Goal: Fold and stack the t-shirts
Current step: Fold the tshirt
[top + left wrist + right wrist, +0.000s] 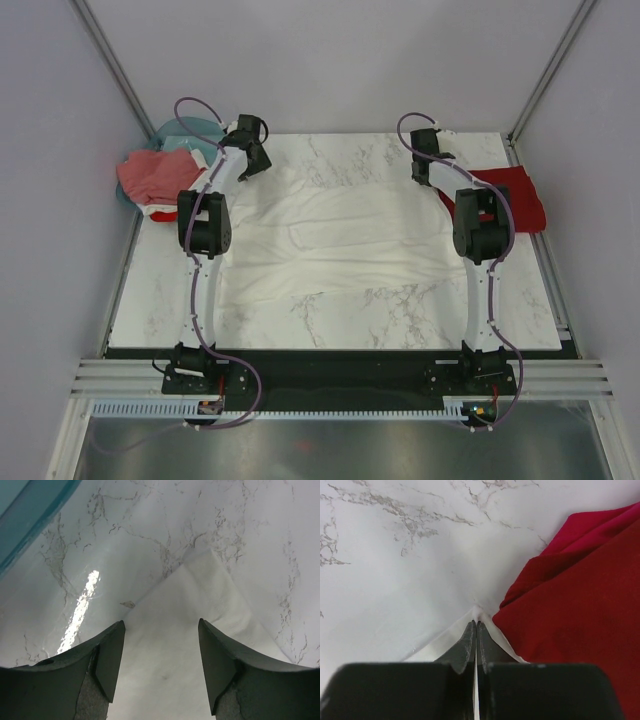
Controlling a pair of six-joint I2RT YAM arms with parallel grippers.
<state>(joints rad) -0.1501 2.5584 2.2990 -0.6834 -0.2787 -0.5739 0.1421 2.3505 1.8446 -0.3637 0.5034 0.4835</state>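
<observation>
A large white t-shirt [330,235] lies spread over the middle of the marble table, no print showing. My left gripper [250,150] is open just above its far-left corner [190,605], jaws wide apart with white cloth between them [161,645]. My right gripper [425,165] is shut on the shirt's far-right corner [479,614], pinching a thin white edge. A dark red t-shirt [515,195] lies at the right table edge and fills the right of the right wrist view [580,615]. Pinkish-red and white shirts [155,178] lie heaped at the far left.
A teal plastic basket [178,135] sits under the heap at the far left; its rim shows in the left wrist view [30,515]. Metal frame posts stand at the far corners. Bare marble [400,305] shows near the front.
</observation>
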